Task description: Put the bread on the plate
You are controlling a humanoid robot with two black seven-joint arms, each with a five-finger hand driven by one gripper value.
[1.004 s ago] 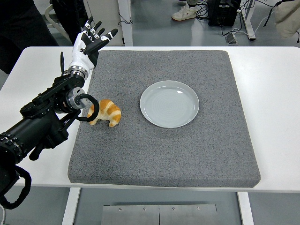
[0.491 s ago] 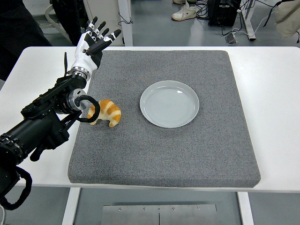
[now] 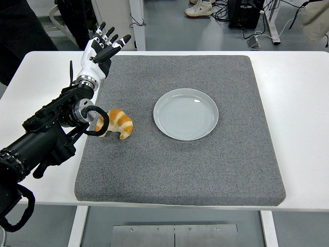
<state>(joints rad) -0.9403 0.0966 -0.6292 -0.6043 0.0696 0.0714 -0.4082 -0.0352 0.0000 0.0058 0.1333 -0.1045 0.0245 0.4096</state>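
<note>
Bread point(image 3: 116, 123) on grey mat point(image 3: 205, 164), white table point(image 3: 298, 103); left robot hand point(image 3: 101, 50) spread, empty.

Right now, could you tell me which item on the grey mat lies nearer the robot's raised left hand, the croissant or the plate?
The croissant, at the mat's left edge beside the forearm; the empty plate sits farther right. The left hand is open.

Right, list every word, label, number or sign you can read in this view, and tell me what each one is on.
None: no readable text anywhere in the head view.
The bread, plate and grey mat are plain.
The left hand and black left arm show no legible marking.
The dark equipment on the floor behind the table shows no label that can be read.
</note>
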